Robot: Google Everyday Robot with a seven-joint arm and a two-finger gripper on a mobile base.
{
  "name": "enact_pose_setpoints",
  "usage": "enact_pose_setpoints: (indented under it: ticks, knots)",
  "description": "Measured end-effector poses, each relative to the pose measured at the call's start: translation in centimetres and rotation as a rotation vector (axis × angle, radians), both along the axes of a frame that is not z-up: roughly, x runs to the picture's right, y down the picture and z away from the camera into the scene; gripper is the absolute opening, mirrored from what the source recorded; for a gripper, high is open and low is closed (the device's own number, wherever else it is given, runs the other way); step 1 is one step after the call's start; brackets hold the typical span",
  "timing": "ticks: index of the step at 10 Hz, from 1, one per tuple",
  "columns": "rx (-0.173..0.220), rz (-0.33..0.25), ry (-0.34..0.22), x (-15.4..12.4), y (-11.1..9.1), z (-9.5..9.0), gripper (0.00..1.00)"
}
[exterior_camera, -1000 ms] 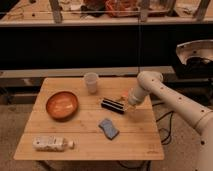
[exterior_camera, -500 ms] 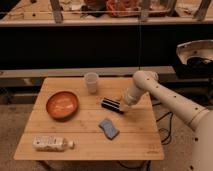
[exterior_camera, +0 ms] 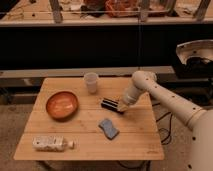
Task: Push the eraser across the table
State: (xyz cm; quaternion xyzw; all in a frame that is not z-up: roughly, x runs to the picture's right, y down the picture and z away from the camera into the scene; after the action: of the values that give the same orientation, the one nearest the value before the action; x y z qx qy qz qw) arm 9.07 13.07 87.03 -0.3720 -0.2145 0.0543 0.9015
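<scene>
Five things lie on the worktop. Nearest, by the front left corner, a pale plastic bottle lies on its side with its cap end pointing right. Farther in, a little right of the middle, a blue-grey sponge pad lies flat and askew. Beyond that, toward the left edge, an orange bowl stands upright. Level with the bowl and right of centre lies the eraser, a dark block with its long side running roughly left to right, apart from both sponge pad and bowl. The gripper is low at the eraser's right end, touching it or just beside it; how wide it stands cannot be told. Its white arm reaches in over the right edge. Farthest, near the middle of the back edge, a pale cup stands upright.
</scene>
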Motion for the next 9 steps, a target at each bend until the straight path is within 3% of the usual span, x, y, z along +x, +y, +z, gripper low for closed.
enact_pose_setpoints:
  ticks: [9]
  knots:
    - [-0.028, 0.023, -0.014, -2.0, -0.2, 0.6, 0.00]
